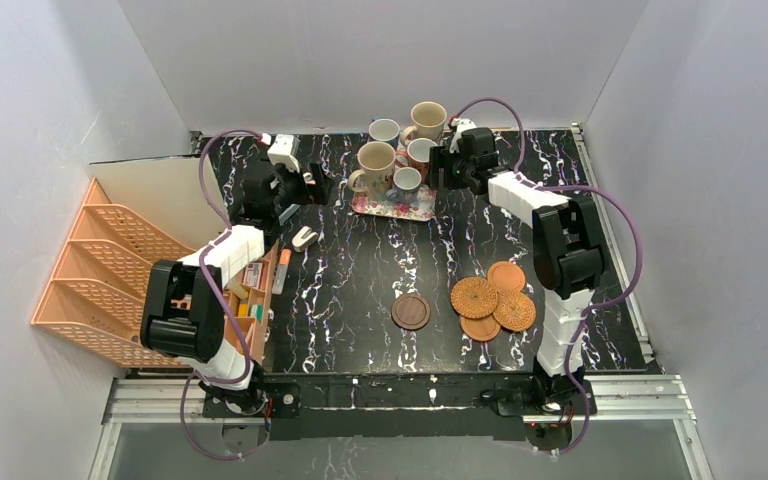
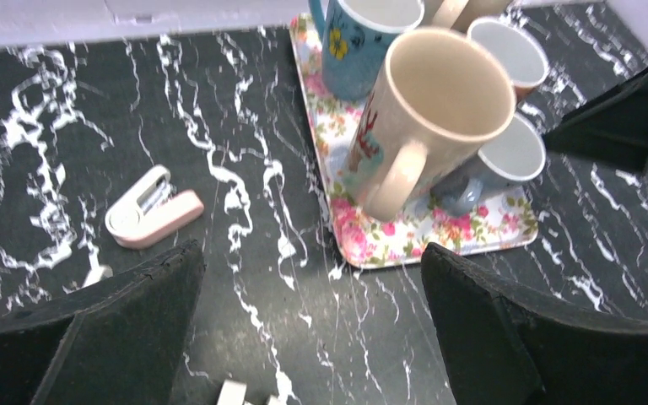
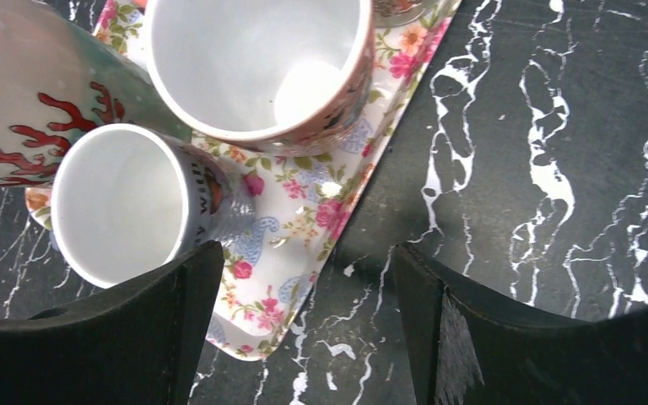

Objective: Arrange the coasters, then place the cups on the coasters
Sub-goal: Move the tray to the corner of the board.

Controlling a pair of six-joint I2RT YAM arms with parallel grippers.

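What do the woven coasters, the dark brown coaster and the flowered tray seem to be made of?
Woven coasters: probably rattan or a similar plant fibre, matte; a ringed weave texture shows.
Dark brown coaster: perhaps wood or leather, smooth; too small to tell.
Flowered tray: likely plastic or melamine, glossy; printed flowers and a slight sheen on its surface.

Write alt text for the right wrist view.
Two black fingers spread apart hang over the corner of a flowered tray on a black marbled table. The tray holds a small white-lined cup, a wider cup and a beige mug with red markings.
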